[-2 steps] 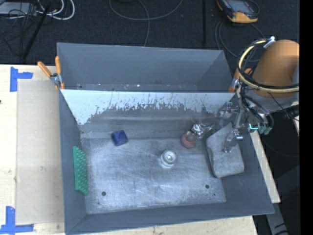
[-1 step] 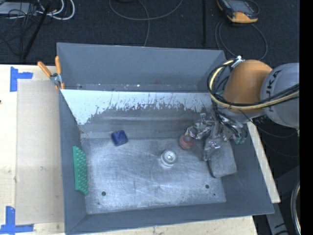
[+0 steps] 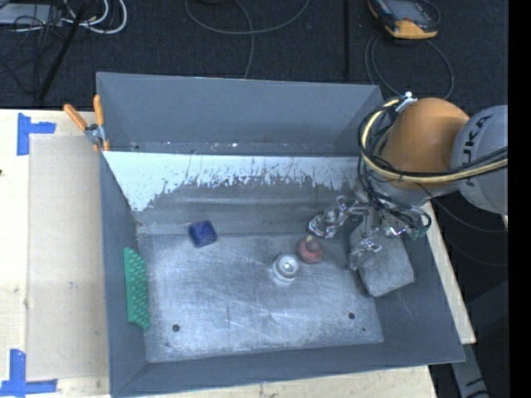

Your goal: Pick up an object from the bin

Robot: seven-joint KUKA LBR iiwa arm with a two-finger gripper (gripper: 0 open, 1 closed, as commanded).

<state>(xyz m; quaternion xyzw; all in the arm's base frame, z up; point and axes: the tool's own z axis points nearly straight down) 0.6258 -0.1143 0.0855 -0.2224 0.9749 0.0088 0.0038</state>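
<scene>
Nearest the cam, at the view's left, a green strip [image 3: 136, 287] is seen leaning against the left wall of the bin [image 3: 249, 347]. It is laid along the foot of the left wall, long side running front to back, well apart from everything else.

At the right, a grey block [image 3: 387, 272] is found by the foot of the right wall, turned at an angle to it. Its top-left corner is met by the lower finger [image 3: 365, 245], or is just under it; contact can't be told for sure.

Approx. mid-floor, a silver cap [image 3: 284, 267], round, is set upright. Just beyond it and slightly to the right, a red knob [image 3: 312, 251] is seen, small and round, very close to the cap; whether they touch can't be made out.

The gripper [image 3: 344, 235] is held low over the right part of the floor, between the red knob and the grey block. It is released: the two fingers are spread, one toward the knob, the other toward the block, w/ nothing gripped between them. No thing has been picked up yet.

Farther back at the left, a blue cube [image 3: 202, 233] is seen alone near the foot of the back wall.

Beyond the gripper, at the right rim, the arm [image 3: 489, 160] is carried in, w/ an orange cover [image 3: 423, 143] and looped cables [image 3: 373, 152] at the wrist.
</scene>
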